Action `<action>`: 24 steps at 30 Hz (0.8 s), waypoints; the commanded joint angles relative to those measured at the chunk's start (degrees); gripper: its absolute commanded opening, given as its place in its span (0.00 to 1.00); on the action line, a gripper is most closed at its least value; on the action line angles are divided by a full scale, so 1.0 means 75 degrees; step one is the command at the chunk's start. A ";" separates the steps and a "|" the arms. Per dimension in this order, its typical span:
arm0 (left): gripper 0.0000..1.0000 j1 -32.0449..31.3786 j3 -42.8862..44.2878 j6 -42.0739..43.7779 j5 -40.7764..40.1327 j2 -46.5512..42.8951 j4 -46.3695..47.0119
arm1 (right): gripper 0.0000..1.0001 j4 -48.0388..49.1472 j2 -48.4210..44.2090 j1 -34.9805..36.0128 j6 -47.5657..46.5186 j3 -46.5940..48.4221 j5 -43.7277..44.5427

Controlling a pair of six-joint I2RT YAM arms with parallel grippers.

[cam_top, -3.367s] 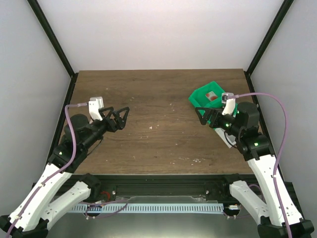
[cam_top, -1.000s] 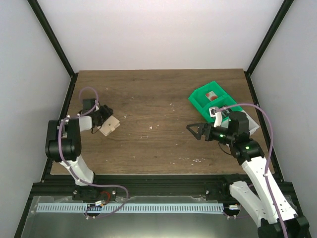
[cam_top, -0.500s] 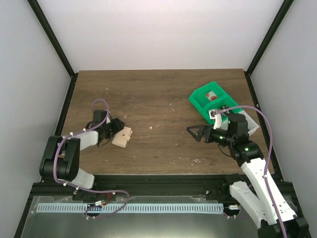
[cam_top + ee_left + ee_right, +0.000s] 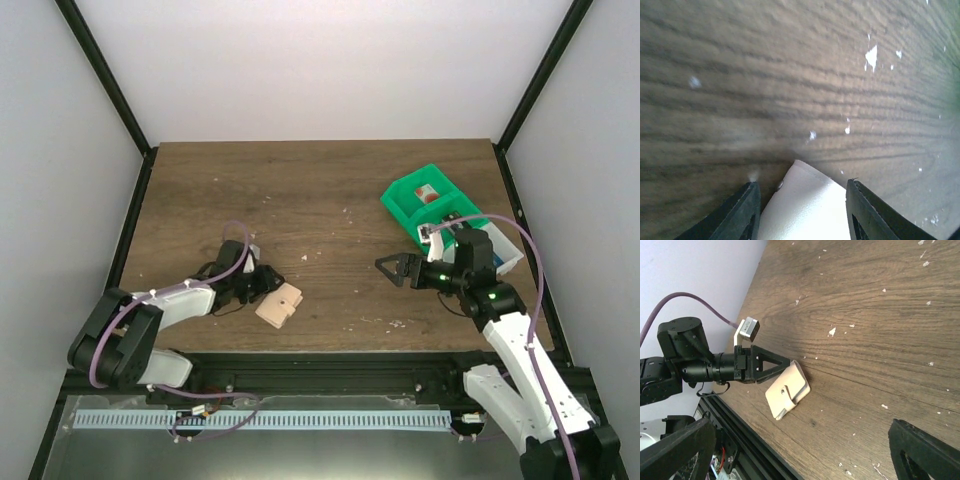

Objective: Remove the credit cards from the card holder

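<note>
At the near-left part of the table (image 4: 330, 190), the card holder (image 4: 279, 305) is found lying flat on the wood with its snap tab folded over the front. No credit cards are visible in any view, and they are judged to be inside the closed holder.

The left gripper (image 4: 260, 287) is held low against the table at the holder's left end. In the left wrist view a pale corner of the holder is seen between the two fingers (image 4: 740, 215), which are set about half apart. Whether the holder is actually pinched cannot be told.

The right gripper (image 4: 390, 268) is held well apart from the holder, beside the green tray (image 4: 405, 200). It is pointed towards the holder, with the jaws wide and nothing between them.

The step in hand is judged to be securing the holder, with extraction not yet begun.

The next move is judged to require:
- a firm hold by the left gripper on the holder;
- the tab to be released;
- the right gripper to be brought across, narrowed to a card's exposed edge, and drawn along the pocket line.
</note>
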 commanded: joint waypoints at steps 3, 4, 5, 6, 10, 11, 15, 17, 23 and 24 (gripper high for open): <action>0.49 -0.0536 -0.0412 -0.0483 0.0283 -0.0432 0.0065 | 0.95 0.0006 0.0059 0.0121 0.0129 -0.0135 0.0099; 0.50 -0.0574 -0.0478 -0.0459 0.0207 -0.0553 -0.0061 | 0.94 0.0065 0.0055 0.0140 0.0189 -0.0214 0.0116; 0.52 -0.0586 -0.0524 -0.0410 0.0144 -0.0680 -0.0191 | 0.94 0.0122 0.0061 0.0166 0.0266 -0.0304 0.0109; 0.53 -0.0592 -0.0553 -0.0339 0.0061 -0.0806 -0.0389 | 0.94 0.0211 0.0074 0.0246 0.0339 -0.0430 0.0117; 0.57 -0.0601 -0.0674 -0.0082 -0.0420 -0.1415 -0.1204 | 0.93 0.0611 0.0275 0.0886 0.0772 -0.0749 0.0456; 0.57 -0.0604 -0.0739 -0.0081 -0.0462 -0.1585 -0.1302 | 0.93 0.0729 0.0421 0.1112 0.0889 -0.0803 0.0609; 0.54 -0.0668 -0.1289 -0.0320 -0.0140 -0.2046 -0.1112 | 0.87 0.1296 0.0982 0.2002 0.1403 -0.0932 0.1048; 0.49 -0.0740 -0.1563 -0.0536 0.0141 -0.2158 -0.0763 | 0.81 0.1589 0.1255 0.2392 0.1565 -0.0937 0.1229; 0.39 -0.1200 -0.2463 -0.1748 0.0979 -0.2259 0.1749 | 0.60 0.1520 0.2005 0.3016 0.1333 -0.0386 0.1982; 0.38 -0.1221 -0.2577 -0.2018 0.1094 -0.2153 0.2174 | 0.57 0.1475 0.2053 0.3075 0.1299 -0.0321 0.2162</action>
